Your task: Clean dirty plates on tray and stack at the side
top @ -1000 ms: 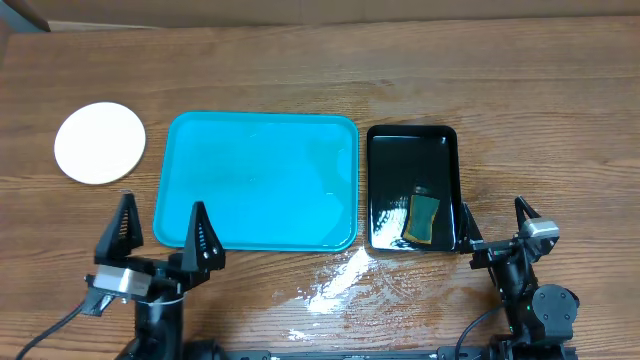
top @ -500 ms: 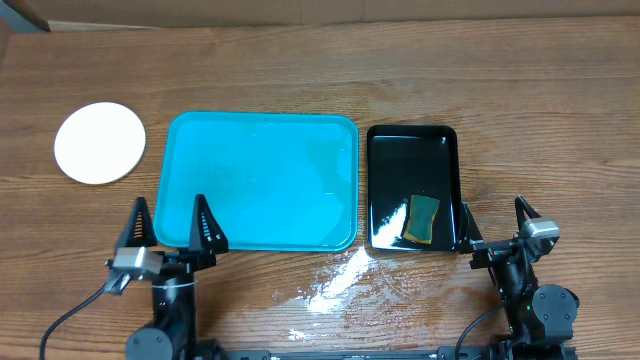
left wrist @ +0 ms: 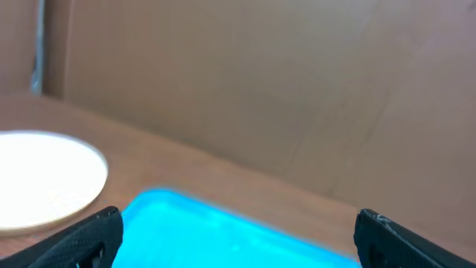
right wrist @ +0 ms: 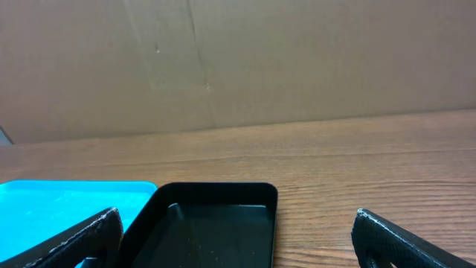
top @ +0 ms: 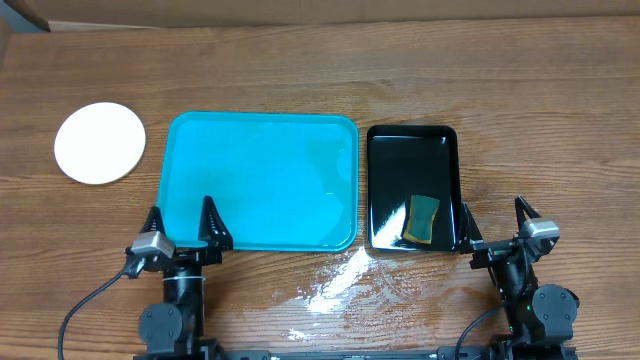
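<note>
- Now, at the near edge: left gripper (top: 183, 218) empty, fingers spread wide, tips seen over the near left corner of the turquoise tray (top: 260, 180).
- Right gripper (top: 492, 215) likewise released, holding nothing, beside the near right corner of the black tray (top: 400, 150).
- Between the arms we note a wet patch (top: 335, 283) on the table (top: 550, 90).
- Sponge (top: 424, 217) lies in the black tray, just right of the turquoise one.
- White plate (top: 100, 142) rests on the table, left of the turquoise tray. Whether it is one plate or a stack, we cannot tell.
</note>
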Controlling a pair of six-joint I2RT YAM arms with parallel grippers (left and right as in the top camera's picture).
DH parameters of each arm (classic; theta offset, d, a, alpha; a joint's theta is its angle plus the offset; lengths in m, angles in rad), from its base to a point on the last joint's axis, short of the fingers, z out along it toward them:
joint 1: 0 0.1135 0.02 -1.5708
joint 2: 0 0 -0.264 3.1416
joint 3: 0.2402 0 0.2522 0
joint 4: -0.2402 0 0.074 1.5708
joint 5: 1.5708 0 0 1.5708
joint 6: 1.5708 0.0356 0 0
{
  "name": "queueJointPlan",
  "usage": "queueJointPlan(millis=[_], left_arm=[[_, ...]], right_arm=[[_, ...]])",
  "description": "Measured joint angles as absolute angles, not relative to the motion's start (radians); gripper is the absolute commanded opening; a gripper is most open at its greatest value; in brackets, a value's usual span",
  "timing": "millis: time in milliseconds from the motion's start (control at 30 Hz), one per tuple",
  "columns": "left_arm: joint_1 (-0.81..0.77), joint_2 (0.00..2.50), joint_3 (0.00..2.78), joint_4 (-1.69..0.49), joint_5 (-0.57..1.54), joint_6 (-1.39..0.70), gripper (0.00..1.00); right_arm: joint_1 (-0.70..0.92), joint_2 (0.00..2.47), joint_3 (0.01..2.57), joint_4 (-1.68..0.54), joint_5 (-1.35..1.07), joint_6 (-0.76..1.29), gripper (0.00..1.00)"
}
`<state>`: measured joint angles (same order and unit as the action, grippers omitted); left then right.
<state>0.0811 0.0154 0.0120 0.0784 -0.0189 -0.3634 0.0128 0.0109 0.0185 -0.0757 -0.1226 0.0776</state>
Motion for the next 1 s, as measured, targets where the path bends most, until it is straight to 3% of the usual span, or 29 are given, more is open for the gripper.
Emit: queueJointPlan(millis=[100,400,1000], left_arm=[[0.081,0.016,0.008,-0.067,-0.020,-0.309,1.00],[0.081,0.015,0.008,-0.078,0.003,-0.075,1.00],[0.081,0.015,0.008,-0.077,0.007,-0.022,1.00]], right_arm=[[0.013,0.011,0.019,-0.076,-0.123,0.078,1.00],[0.013,0.011,0.018,-0.076,-0.123,0.078,1.00],[0.013,0.011,0.019,-0.076,-0.123,0.078,1.00]])
